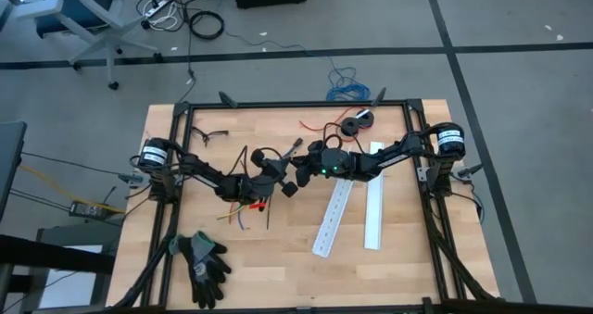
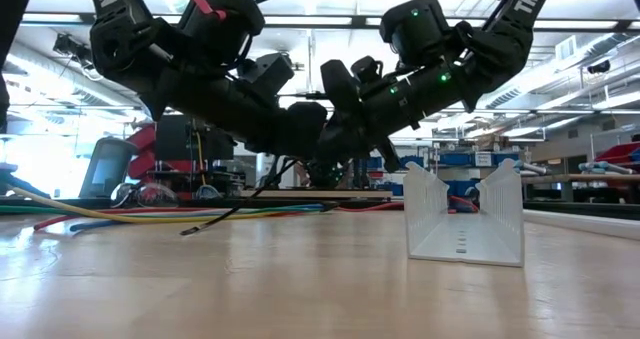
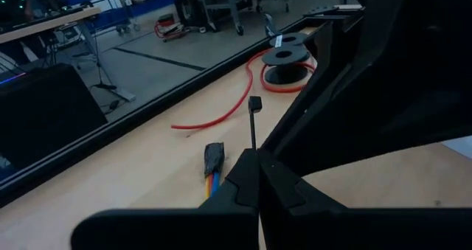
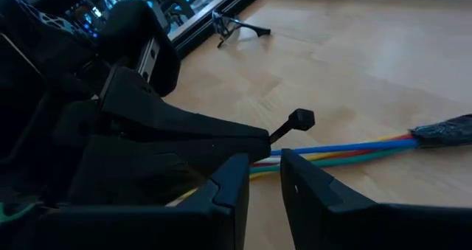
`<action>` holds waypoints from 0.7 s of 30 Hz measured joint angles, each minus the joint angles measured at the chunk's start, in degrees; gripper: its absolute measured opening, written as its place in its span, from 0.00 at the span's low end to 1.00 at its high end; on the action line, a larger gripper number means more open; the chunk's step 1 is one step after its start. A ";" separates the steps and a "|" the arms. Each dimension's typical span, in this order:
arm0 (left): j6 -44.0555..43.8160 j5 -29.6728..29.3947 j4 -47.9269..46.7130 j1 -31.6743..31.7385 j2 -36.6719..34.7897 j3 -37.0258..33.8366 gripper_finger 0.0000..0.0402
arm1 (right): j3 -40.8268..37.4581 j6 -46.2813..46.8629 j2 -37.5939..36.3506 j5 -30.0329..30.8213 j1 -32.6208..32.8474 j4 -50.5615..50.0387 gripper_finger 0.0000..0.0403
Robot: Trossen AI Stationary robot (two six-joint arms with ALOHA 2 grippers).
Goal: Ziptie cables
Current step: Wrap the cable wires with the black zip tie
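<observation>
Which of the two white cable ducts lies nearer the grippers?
The slanted white duct, its upper end under the right gripper; the straight duct lies farther right.

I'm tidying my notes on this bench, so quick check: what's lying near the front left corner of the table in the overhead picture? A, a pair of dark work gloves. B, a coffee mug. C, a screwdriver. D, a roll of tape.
A: the overhead picture shows a pair of dark gloves lying on the wooden table near its front left corner, below the left arm.
</observation>
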 joint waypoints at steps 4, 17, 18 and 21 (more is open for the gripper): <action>-0.04 -0.49 -0.57 -0.04 0.00 0.00 0.00 | 0.00 0.00 0.00 0.52 -0.03 1.01 0.18; -1.80 -1.60 -2.21 -0.24 0.11 0.00 0.00 | 0.24 0.32 -0.22 -0.20 -1.14 -1.40 0.18; -1.99 -1.70 -2.11 -0.24 0.11 0.00 0.00 | 0.22 0.62 -0.23 -0.38 -1.14 -1.67 0.18; -2.96 -1.98 -1.85 -0.24 0.11 0.00 0.00 | 0.22 1.29 -0.24 -1.35 -1.14 -1.89 0.18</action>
